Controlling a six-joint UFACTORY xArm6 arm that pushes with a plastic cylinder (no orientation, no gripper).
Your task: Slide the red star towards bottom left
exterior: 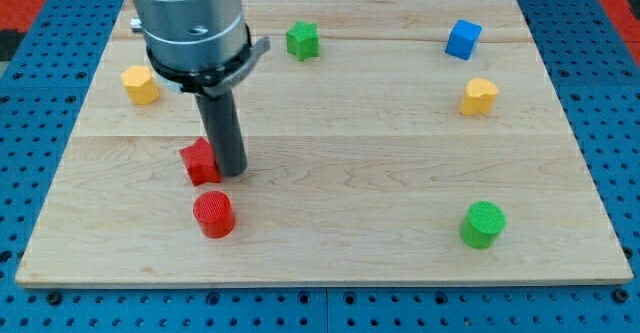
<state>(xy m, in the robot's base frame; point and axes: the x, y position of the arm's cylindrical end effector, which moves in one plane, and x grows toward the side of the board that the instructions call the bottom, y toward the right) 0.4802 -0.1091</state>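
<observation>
Left of the frame's centre, my tip (232, 170) touches the red star's (200, 162) right side above the red cylinder (213, 214), so, pincer absent, push down-left, skirting it.

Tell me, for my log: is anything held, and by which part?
Nothing is held. My tip only presses the right side of the red star.

A single camera looks down at a slant on the wooden tabletop (400, 153) from beyond its near long edge, facing across toward the far edge. It sits close enough that the tabletop nearly fills the frame, blue pegboard (30, 33) showing around it.
</observation>
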